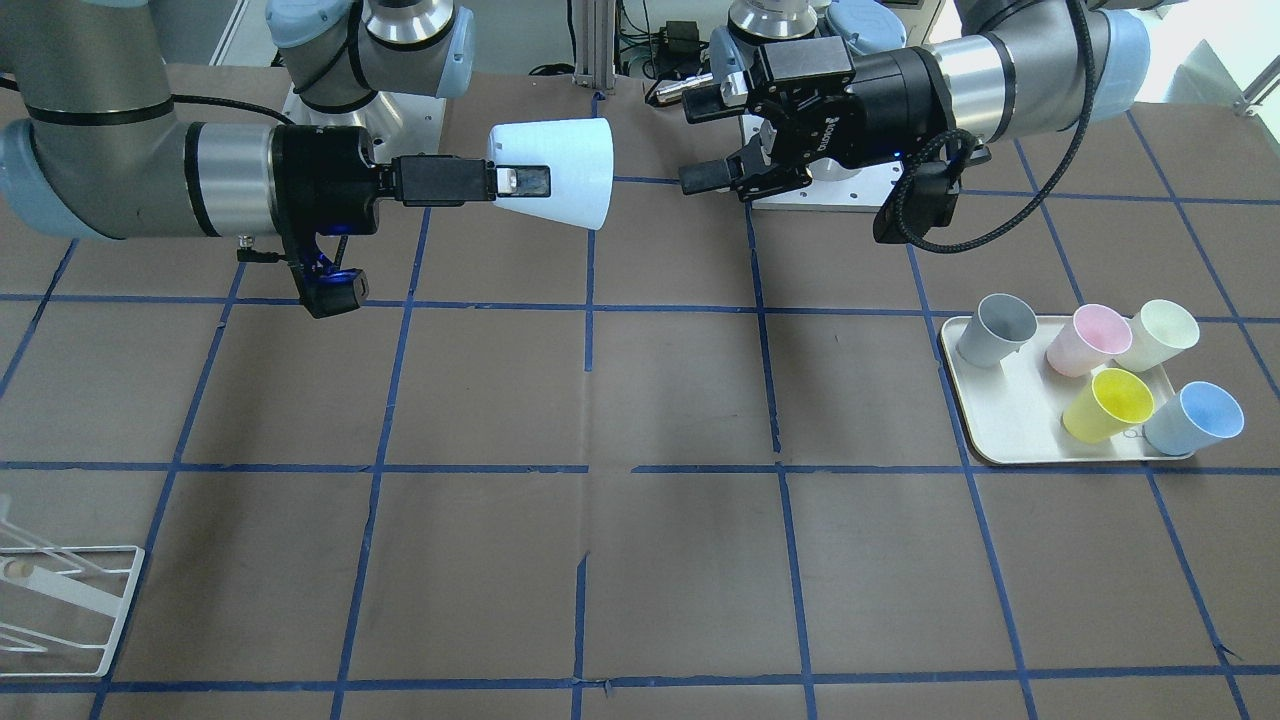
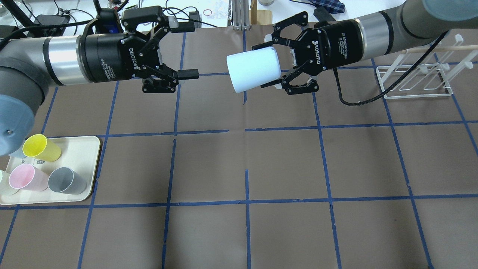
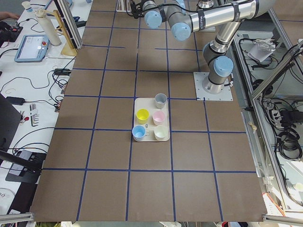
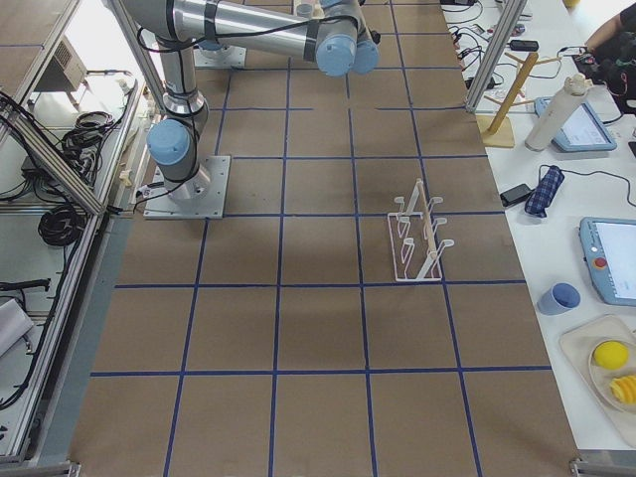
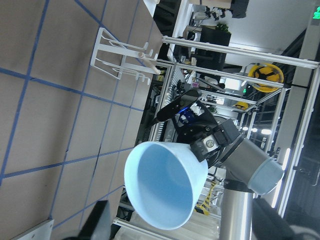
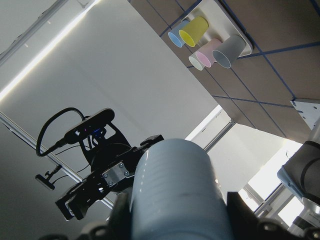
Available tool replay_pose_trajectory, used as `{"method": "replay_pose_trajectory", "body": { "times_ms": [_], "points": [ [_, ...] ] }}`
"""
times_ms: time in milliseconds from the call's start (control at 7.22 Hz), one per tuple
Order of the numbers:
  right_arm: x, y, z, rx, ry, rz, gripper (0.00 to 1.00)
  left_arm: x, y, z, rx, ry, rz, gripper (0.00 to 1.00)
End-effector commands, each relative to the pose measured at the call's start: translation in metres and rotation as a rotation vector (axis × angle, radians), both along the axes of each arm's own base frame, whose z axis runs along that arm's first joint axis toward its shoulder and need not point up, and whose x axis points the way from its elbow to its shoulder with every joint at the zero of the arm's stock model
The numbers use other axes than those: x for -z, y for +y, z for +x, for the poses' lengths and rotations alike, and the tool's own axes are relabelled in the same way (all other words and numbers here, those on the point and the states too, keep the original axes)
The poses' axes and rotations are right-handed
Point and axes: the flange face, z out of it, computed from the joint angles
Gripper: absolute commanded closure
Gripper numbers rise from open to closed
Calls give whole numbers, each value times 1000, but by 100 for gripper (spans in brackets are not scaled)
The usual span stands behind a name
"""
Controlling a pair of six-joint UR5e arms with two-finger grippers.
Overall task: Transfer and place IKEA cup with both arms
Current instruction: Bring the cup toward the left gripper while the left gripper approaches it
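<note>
Overhead, the small pale blue tapered plastic cup [image 2: 251, 69] hangs in the air above the table [image 2: 283, 164], between the two arms. It lies on its side with its sky-blue mouth turned toward the left end effector [image 2: 188, 50]. The right end effector [image 2: 262, 66] has its two black fingers pinched against the cup's narrow base end. The left end effector is spread wide with nothing between its fingers, near the cup's rim but apart from it. From the right wrist, the cup's outer wall fills the foreground and the fingers beside it are only dark blurs. The left arm's light blue elbow cap [image 2: 13, 123] hides most of the second pale blue plastic cup [image 1: 1195, 418], which shows plainly from the front, the left and the right wrist. That cup stands on the cream rectangular tray [image 2: 84, 149] with the yellow cup [image 1: 1108, 405], pink cup [image 1: 1085, 340], off-white cup [image 1: 1160, 335] and grey cup [image 1: 995, 330]. The white wire rack [image 2: 414, 80] is cut off at the front view's lower left corner. Both side views crop the end effectors at their top edges. Brown sheeting ruled into squares by blue tape covers the table, and cluttered benches with cables stand off its ends.
</note>
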Motion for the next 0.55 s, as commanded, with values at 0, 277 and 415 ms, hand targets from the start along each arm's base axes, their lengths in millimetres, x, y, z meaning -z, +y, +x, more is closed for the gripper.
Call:
{"method": "replay_pose_trajectory", "body": {
  "times_ms": [0,277,415],
  "points": [
    [-1,3,18,-9,-13,-3,65,-1,0,-7,2,53,-7,0],
    [-1,5,23,-13,-16,-3,65,6,11,-18,21,61,-3,0],
    [-1,6,26,-19,-16,-3,65,11,15,-20,23,62,6,0]
  ]
}}
